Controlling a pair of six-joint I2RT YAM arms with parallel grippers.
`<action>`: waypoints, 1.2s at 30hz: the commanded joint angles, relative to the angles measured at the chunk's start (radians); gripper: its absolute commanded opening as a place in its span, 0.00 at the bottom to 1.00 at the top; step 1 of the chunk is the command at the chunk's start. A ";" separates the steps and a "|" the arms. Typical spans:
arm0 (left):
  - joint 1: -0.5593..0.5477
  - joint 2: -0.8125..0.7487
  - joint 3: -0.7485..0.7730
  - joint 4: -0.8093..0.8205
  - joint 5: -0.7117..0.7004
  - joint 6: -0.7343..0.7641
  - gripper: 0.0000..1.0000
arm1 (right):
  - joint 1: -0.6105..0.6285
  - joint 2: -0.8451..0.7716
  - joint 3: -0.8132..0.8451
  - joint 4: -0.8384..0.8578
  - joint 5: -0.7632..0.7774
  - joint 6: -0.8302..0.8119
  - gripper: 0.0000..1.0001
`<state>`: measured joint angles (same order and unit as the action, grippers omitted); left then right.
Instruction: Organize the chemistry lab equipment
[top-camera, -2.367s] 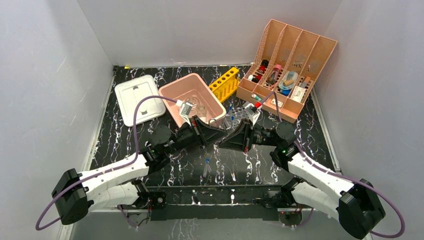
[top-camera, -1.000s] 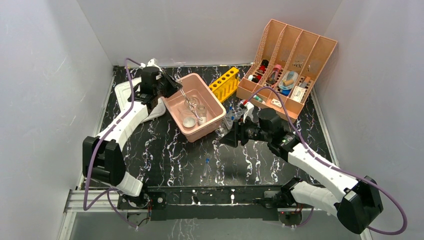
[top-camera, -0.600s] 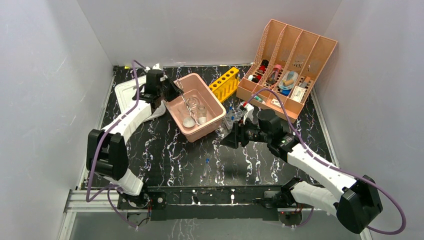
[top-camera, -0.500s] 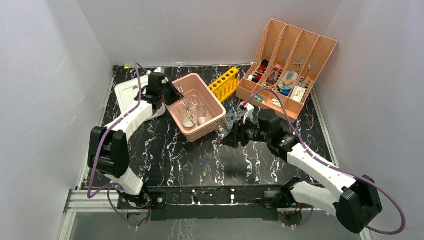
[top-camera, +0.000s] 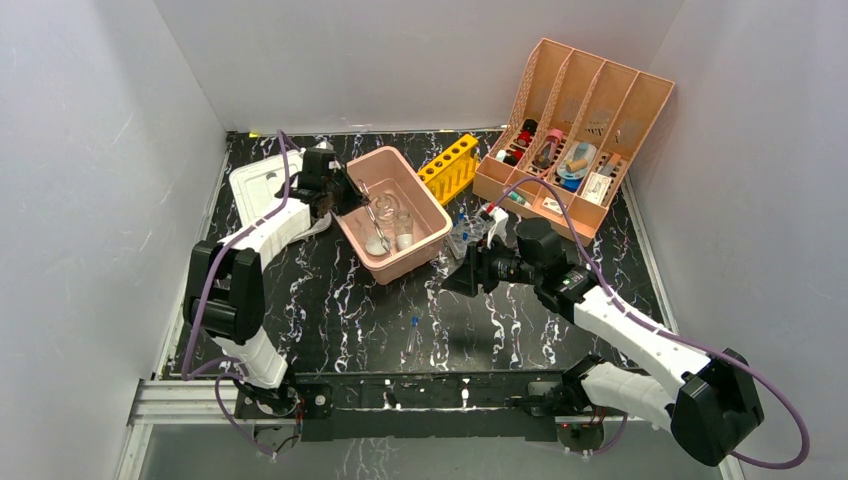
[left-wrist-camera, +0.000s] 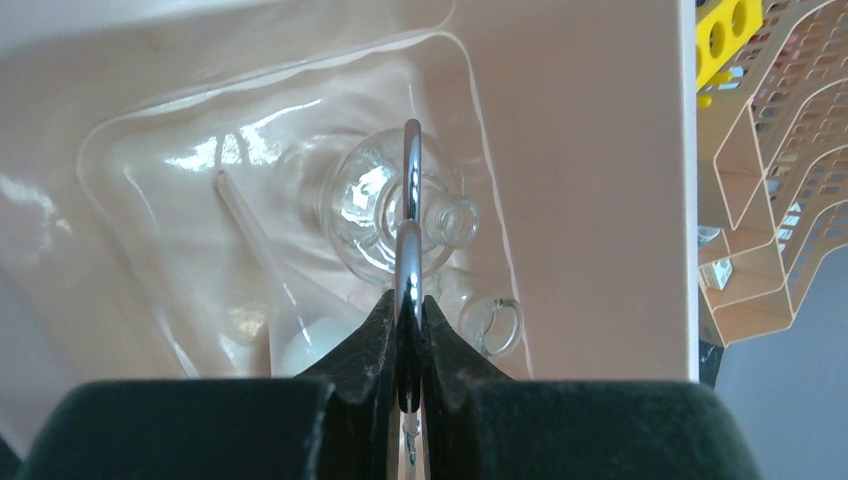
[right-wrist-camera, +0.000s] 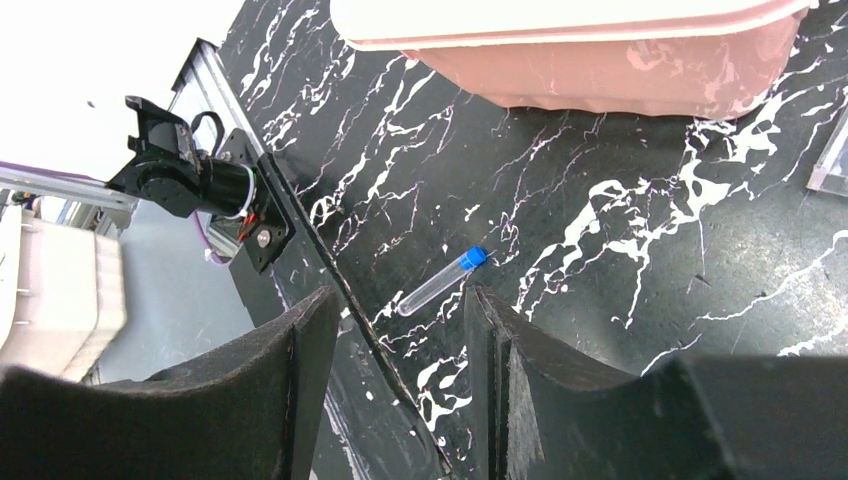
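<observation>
My left gripper (top-camera: 350, 196) hangs over the left rim of the pink tub (top-camera: 386, 154), shut on the thin metal tongs (top-camera: 376, 222), which slant down into the tub. In the left wrist view the tongs (left-wrist-camera: 410, 200) run up from my shut gripper (left-wrist-camera: 408, 300) across a clear round flask (left-wrist-camera: 375, 215). A small beaker (left-wrist-camera: 494, 326) and a long-necked flask with white contents (left-wrist-camera: 308, 350) lie beside the round flask on the tub floor. My right gripper (top-camera: 456, 276) stands open and empty above the table, right of the tub. A blue-capped test tube (right-wrist-camera: 440, 282) lies beyond its fingertips (right-wrist-camera: 318, 310).
A white tray (top-camera: 258, 185) lies left of the tub, under my left arm. A yellow tube rack (top-camera: 450, 167) and the peach file organizer (top-camera: 580, 130) stand at the back right. Small clear items (top-camera: 466, 234) sit by the right wrist. The test tube (top-camera: 412, 335) lies near the front rail.
My left wrist has moved far left and over to the tub, carrying the tongs lower into it. The right arm has moved lower and its gripper has opened.
</observation>
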<state>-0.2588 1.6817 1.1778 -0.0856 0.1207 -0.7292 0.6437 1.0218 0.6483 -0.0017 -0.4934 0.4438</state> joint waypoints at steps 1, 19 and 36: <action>-0.002 0.053 0.007 -0.071 0.031 -0.019 0.00 | -0.006 -0.023 -0.010 0.030 -0.008 -0.007 0.59; -0.002 0.023 -0.047 -0.059 -0.015 0.002 0.16 | -0.011 -0.045 -0.027 0.019 -0.005 -0.007 0.59; -0.001 -0.007 -0.038 -0.097 -0.020 -0.014 0.52 | -0.012 -0.045 -0.037 0.022 -0.003 -0.008 0.59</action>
<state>-0.2611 1.7287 1.1397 -0.1200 0.1078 -0.7341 0.6350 0.9859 0.6155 -0.0090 -0.4927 0.4442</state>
